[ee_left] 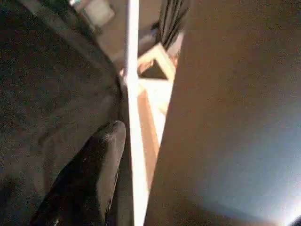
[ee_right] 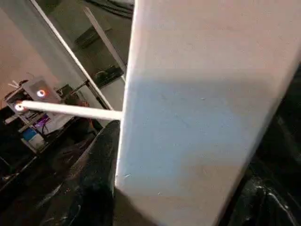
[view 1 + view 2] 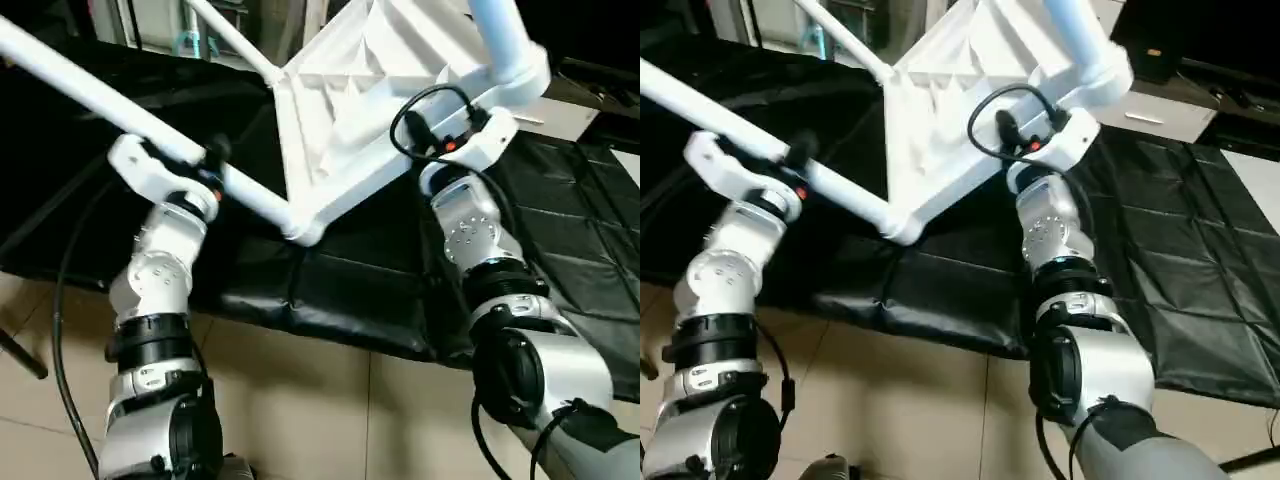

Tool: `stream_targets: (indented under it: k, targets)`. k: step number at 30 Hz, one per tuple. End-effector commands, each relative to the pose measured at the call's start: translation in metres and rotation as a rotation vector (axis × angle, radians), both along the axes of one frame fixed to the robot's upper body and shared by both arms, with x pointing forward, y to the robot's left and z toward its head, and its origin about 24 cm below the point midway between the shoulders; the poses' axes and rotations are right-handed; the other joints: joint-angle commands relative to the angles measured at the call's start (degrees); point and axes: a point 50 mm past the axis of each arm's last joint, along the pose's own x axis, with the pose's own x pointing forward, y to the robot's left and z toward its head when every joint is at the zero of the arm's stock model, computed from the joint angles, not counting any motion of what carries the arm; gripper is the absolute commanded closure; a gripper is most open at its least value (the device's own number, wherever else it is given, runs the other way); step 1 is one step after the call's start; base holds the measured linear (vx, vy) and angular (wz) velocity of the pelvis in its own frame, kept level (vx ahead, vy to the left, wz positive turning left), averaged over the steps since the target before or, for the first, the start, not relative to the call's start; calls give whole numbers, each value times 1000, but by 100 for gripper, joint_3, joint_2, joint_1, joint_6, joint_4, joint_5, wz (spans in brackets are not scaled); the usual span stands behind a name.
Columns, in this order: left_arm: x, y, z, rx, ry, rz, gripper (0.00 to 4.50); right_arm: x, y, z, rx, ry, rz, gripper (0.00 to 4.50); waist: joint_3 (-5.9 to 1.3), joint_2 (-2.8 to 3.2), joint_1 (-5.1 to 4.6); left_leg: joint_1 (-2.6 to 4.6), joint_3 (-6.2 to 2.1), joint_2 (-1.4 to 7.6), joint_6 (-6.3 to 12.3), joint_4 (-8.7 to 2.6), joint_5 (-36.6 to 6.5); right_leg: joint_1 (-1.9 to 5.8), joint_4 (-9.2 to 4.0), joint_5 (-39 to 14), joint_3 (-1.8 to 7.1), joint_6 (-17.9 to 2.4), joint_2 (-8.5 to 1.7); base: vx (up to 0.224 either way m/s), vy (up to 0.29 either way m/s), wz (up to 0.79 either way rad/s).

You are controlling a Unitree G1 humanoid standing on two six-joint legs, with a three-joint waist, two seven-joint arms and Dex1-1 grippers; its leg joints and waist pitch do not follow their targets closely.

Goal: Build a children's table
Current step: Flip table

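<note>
the tabletop [image 3: 350, 110] is up off the worktable [image 3: 330, 280], tilted on edge with its ribbed underside facing me, sitting around twelve to one o'clock in my head view. i count three legs already seated in its corner sockets: one long leg [image 3: 90, 90] running out toward ten o'clock from the lowest corner, a thinner-looking one [image 3: 225, 35] going up toward eleven from the far corner, and a near one [image 3: 500, 35] rising at one o'clock. the fourth corner is out of my sight, so i can't say whether its leg is in; i'd judge the build mostly done, with at most one leg and the flip upright left. my left gripper [image 3: 205, 160] sits on the long leg at nine o'clock, and its fingers [image 1: 89, 174] look open at that tube. my right gripper [image 3: 455, 125] is against the tabletop's edge at two o'clock, beside the near leg; whether those fingers are closed, i cannot tell.
</note>
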Motion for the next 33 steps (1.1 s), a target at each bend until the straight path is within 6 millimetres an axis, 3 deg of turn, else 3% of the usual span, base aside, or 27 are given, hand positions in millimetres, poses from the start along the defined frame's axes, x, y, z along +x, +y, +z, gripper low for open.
stream_targets:
  k: [1, 15, 22, 26, 33]
  targets:
    - [-1, 8, 7, -20, -34, 34, 133, 0, -27, 30, -91, -132, -109, 235, -464, 18, -48, 246, 46, 82, -102, -345, -350, 233, -225, 845, 39, -906, -119, 0, 0, 0]
    - [-6, 58, -4, -2, 36, 269, 133, -2, -67, 46, -178, -136, -267, 241, -462, 28, -46, 248, 29, 86, -362, -377, -678, 220, -253, 504, 40, -656, -123, 0, 0, 0]
    - [-12, 78, -16, 23, 112, 382, 133, -5, -80, 50, -249, -132, -331, 253, -473, 25, -26, 236, 25, 65, -469, -356, -551, 226, -238, 647, 33, -519, -101, 0, 0, 0]
    - [-14, 84, -19, 17, 122, 407, 133, -6, -84, 51, -249, -130, -345, 262, -480, 8, -44, 224, 33, 56, -459, -340, -498, 232, -223, 725, 29, -574, -101, 0, 0, 0]
    - [-12, 75, -17, 28, 91, 355, 133, -7, -83, 49, -255, -126, -354, 290, -469, -33, -140, 198, 38, 61, -319, -331, -497, 245, -218, 729, 28, -767, -111, 0, 0, 0]
